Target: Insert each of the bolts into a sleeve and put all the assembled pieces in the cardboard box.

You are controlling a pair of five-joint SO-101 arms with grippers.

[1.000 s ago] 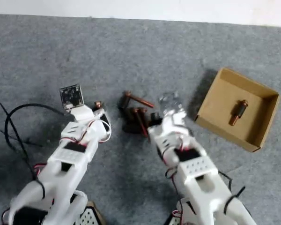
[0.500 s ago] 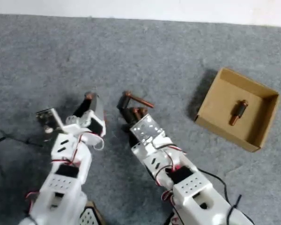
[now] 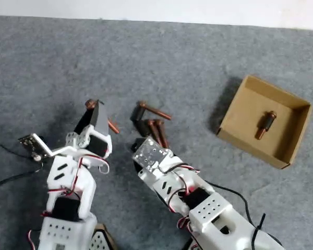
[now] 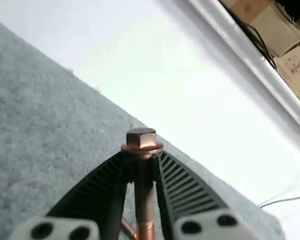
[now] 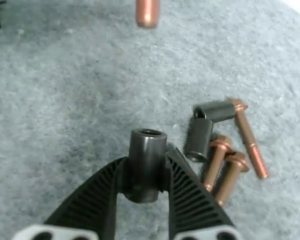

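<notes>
Over the last second the left arm has risen and the right arm has drawn back from the heap toward the near edge. The left arm (image 3: 68,177) has swung outward and the right arm (image 3: 198,198) has slid left.

High view: the left end effector (image 3: 94,115) is clamped on a bolt (image 3: 113,126), which is held slanted above the grey worktop (image 3: 198,62). Its tip points toward the heap of loose bolts (image 3: 157,130) and loose sleeves (image 3: 141,125). The cardboard box (image 3: 240,113) sits well apart on the right, with one assembled piece (image 3: 266,124) lying in it.

Left wrist view: the ribbed fingers (image 4: 107,175) pinch the bolt's shank just below its hex head.

Right wrist view: the right end effector (image 5: 146,172) grips a dark sleeve (image 5: 146,155) upright, with its bore facing up. The bolt's tip hangs beyond it. Three loose sleeves and three loose bolts lie close together on the worktop.
</notes>
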